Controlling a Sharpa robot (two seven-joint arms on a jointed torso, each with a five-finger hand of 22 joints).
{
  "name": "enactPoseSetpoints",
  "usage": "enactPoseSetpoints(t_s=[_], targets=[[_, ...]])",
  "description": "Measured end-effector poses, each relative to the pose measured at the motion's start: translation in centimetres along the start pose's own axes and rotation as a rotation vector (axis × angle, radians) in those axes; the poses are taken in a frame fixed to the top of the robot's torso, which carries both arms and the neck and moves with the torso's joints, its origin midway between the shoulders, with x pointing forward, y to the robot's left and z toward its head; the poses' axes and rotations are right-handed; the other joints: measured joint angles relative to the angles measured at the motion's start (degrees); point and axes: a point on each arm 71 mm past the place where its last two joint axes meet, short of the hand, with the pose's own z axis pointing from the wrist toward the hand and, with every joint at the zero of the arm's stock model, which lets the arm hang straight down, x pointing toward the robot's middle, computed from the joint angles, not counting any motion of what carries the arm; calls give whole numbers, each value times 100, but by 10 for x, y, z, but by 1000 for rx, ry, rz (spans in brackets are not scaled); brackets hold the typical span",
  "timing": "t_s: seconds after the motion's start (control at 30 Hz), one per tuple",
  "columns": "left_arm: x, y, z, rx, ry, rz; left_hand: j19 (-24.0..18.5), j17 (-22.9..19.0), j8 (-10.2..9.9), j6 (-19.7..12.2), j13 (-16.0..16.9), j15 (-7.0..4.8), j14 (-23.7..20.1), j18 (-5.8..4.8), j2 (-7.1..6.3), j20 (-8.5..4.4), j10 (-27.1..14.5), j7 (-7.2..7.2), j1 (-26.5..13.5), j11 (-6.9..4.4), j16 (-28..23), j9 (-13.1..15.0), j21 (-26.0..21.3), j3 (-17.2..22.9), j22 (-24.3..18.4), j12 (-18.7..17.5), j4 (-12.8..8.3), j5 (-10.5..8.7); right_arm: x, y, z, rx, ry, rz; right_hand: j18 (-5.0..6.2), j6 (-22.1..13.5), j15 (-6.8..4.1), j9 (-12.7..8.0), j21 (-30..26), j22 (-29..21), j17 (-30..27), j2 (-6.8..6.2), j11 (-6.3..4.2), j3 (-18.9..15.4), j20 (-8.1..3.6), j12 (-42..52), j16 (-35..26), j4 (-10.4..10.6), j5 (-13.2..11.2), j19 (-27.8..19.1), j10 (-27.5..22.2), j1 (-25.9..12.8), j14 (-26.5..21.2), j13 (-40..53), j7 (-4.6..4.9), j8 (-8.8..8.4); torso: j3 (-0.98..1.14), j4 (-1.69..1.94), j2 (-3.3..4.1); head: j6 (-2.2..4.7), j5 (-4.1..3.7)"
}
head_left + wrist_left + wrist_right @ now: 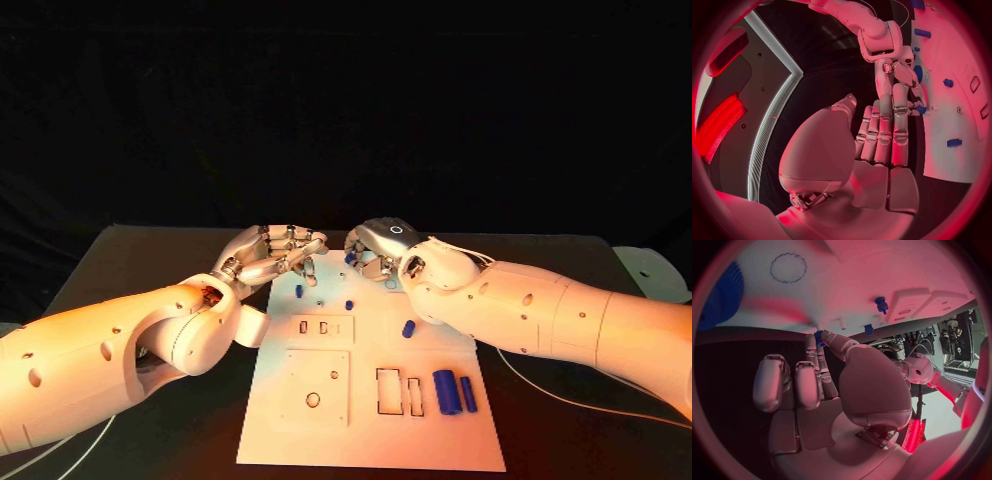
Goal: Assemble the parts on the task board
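Board [289, 440], white, lies mid-worktop [144, 260], black under dark surroundings. Both hands meet at its far edge. Right hand [378, 248] pinches a small blue part [819, 336] at its fingertips, just over the far end. Left hand [271, 252] hangs alongside, fingers curled; whether it holds anything I cannot tell. Two blue cylinders [454, 392] lie by the near slots; small pegs [300, 291] sit mid-board. Judged step: seating the pinched part. Next move calls for careful alignment over its socket.
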Motion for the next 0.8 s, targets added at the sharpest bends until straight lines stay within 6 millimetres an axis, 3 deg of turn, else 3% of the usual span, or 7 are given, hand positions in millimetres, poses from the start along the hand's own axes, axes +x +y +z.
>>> enactPoseSetpoints(t_s=[0.47,0.5,0.53,0.63,0.67,0.73,0.8], targets=[[0,-3,2,5,2,2,-21,-1,0,0,0,20,-20,0,0,21,0,0,0,0,0,8,22,0,11,0,0,0,2,2,6,4,11,-5,0,-40,0,3,0,-4,-1,-47,31,10,0,36,-2,40,-2,0,-113,-46,0,30,20,0,-2,-1,15,-12,6],[0,-3,2,5,2,2,-21,-1,0,0,0,20,-20,0,0,21,0,0,0,0,0,8,22,0,11,0,0,0,2,2,6,4,13,-5,0,-58,0,24,0,-4,-2,-59,33,10,0,37,-2,40,-2,0,-115,-58,0,29,34,0,-3,-1,15,-16,3],[0,-3,2,5,2,2,-21,-1,0,0,0,20,-20,0,0,21,0,0,0,0,0,8,22,0,11,0,0,0,3,2,6,4,15,-6,0,-95,0,256,0,-4,-3,-68,51,11,0,42,-2,40,-2,0,-133,-67,0,29,35,0,-5,-1,15,-20,3],[0,-3,2,5,2,2,-21,-1,0,0,0,20,-20,0,0,21,0,0,0,0,0,8,22,0,11,0,0,0,3,2,7,4,23,-7,0,-117,0,287,0,-4,-10,-68,54,13,0,32,-2,43,-3,0,-174,-68,0,31,52,-36,-7,-3,13,-26,2],[0,-3,2,5,2,2,-21,-1,0,0,0,20,-20,0,0,21,0,0,0,0,0,8,22,0,11,0,0,0,3,2,7,4,25,-7,0,-176,3,394,0,-14,-14,-93,69,28,0,27,-2,67,-11,0,-219,-92,-3,31,58,-50,-8,-4,13,-27,5],[0,-3,2,5,2,2,-21,-1,0,0,0,20,-20,0,0,21,0,0,0,0,0,8,22,0,10,0,0,0,3,2,7,5,30,-8,0,-360,77,511,-32,-76,-37,-145,112,20,40,-23,-2,112,-48,-40,-344,-146,-7,18,119,-155,-8,-5,13,-28,10],[0,-3,2,5,1,3,-23,-1,0,-2,0,20,-20,0,0,19,0,2,0,0,0,8,22,0,11,0,0,0,4,1,7,9,34,-10,1,-848,173,401,-122,-194,-136,-280,222,-28,114,-118,-16,173,-48,-114,-620,-281,2,-23,236,-483,-8,-7,13,-25,10]])
